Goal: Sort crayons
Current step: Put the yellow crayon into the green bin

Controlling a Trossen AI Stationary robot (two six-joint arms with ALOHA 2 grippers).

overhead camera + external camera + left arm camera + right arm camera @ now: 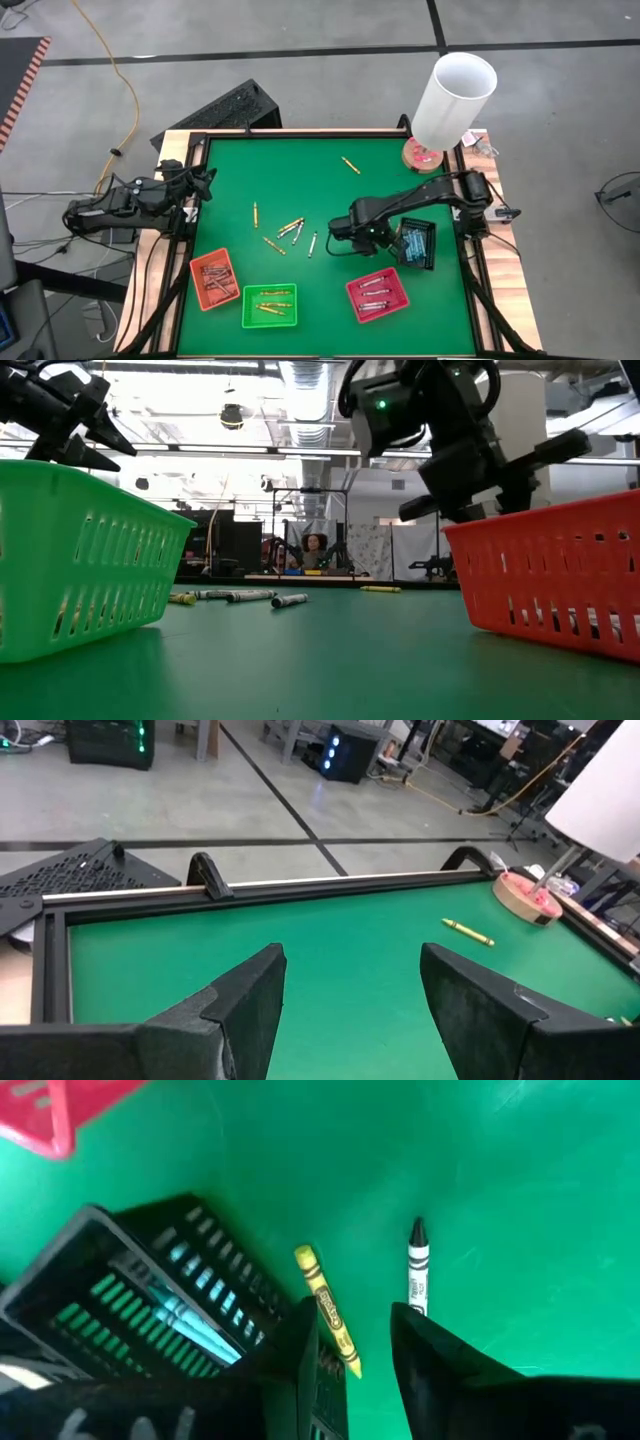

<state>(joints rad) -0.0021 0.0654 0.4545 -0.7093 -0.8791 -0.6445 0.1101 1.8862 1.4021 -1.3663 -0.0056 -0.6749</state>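
Several crayons lie loose on the green mat: a yellow one [350,165] far back, a cluster [290,228] at the middle, and a grey one [313,244]. The orange tray [215,278], green tray [270,305], red tray [379,293] and black tray [416,244] each hold crayons. My right gripper [333,240] points down, open, above the mat beside the black tray [150,1300]. A yellow crayon [328,1320] and a grey crayon [418,1270] lie flat just ahead of its fingers [358,1342]. My left gripper [352,960] waits open at the table's left edge [205,183].
A white cylinder [455,100] stands on a round wooden base [422,155] at the far right corner. A raised black frame [300,885] rims the mat. The green tray [80,560] and red tray [560,570] stand along the near edge. A person [313,545] sits in the room behind.
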